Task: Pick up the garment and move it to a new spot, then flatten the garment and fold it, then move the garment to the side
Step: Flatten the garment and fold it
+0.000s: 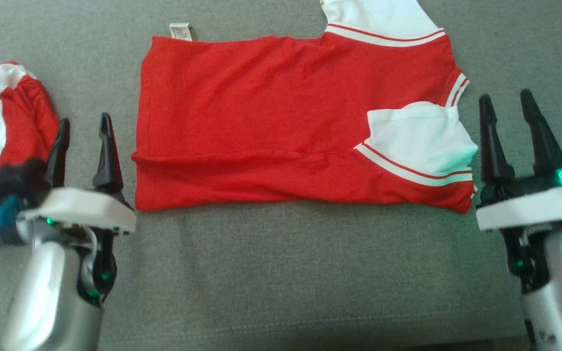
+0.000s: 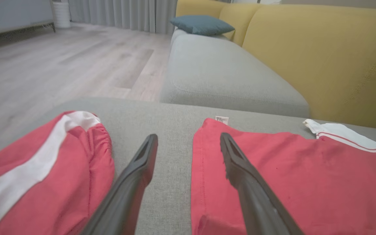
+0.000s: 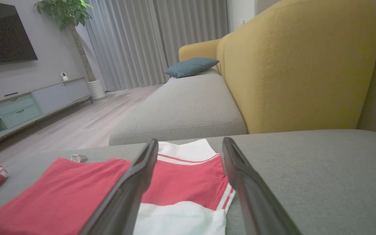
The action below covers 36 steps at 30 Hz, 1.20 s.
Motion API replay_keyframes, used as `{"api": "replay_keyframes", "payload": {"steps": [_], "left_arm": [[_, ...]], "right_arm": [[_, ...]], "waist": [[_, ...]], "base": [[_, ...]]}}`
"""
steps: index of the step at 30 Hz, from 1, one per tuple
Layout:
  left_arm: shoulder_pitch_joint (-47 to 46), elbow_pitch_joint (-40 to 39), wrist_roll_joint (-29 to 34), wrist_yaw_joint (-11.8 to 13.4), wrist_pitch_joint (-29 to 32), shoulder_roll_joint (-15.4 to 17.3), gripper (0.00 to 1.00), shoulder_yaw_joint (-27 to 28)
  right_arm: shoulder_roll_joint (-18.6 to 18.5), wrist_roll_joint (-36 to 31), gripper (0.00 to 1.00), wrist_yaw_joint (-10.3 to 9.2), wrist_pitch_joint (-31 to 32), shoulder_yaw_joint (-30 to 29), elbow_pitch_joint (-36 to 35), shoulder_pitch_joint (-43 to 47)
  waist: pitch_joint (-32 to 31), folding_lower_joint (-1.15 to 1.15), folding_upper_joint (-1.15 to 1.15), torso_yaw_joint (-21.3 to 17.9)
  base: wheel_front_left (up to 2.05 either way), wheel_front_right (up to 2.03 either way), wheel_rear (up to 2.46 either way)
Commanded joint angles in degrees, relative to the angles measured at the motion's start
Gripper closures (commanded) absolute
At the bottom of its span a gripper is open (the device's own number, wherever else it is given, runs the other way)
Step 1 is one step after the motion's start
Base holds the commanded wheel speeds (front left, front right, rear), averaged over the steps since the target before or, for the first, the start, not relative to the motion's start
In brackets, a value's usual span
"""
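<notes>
The garment (image 1: 271, 117) is a red shirt with white striped sleeves, lying folded lengthwise on the grey cushion (image 1: 281, 273). One white sleeve lies folded over its right end. My left gripper (image 1: 85, 127) stands open just off the shirt's left edge, fingers apart and empty. In the left wrist view the red shirt (image 2: 305, 176) lies to the right of my left gripper (image 2: 188, 142), whose right finger overlaps its hem. My right gripper (image 1: 508, 104) is open beside the shirt's right end. In the right wrist view the shirt (image 3: 77, 189) spreads left of my right gripper (image 3: 189, 145).
A second red and white garment (image 1: 3, 126) lies bunched at the far left of the cushion, also seen as red cloth (image 2: 41, 176) in the left wrist view. A yellow sofa back (image 3: 299, 65), a blue pillow (image 3: 191, 66) and wooden floor (image 2: 60, 65) lie beyond.
</notes>
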Motion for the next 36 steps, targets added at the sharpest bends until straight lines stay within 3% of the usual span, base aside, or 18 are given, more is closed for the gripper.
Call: {"api": "replay_keyframes", "payload": {"steps": [1,8,17,29,36], "left_arm": [[0.6,-3.7,2.0,1.5,-2.7,0.9,0.0,2.3],[8.6,-12.1,7.8,4.8,-6.2,0.0,0.0,0.1],[16.3,-14.5,9.1,6.1,-6.6,-0.8,0.0,-1.2],[16.0,-12.4,8.5,5.3,-5.8,-0.6,0.0,-2.2],[12.1,-5.3,5.3,2.6,-0.1,-1.0,0.0,-3.4]], "right_arm": [[-0.3,-1.1,0.0,-0.04,-0.6,0.2,-3.6,2.0],[2.2,-3.5,0.0,-0.04,1.9,-1.2,-10.5,10.3],[4.2,-4.2,0.0,-0.04,4.6,-1.5,-15.0,16.6],[3.9,-4.7,0.0,-0.04,6.6,-1.8,-15.8,17.7],[1.8,-2.6,0.0,-0.04,13.7,-2.3,-9.7,16.2]], "waist": [[-0.7,0.0,0.0,0.0],[-3.0,0.0,0.0,-0.7],[-5.1,0.0,0.0,-1.0],[-5.5,0.0,0.0,-0.9],[-2.2,0.0,0.0,-0.6]], "base": [[0.0,0.0,0.0],[0.0,0.0,0.0],[0.0,0.0,0.0],[0.0,0.0,0.0],[0.0,0.0,0.0]]}}
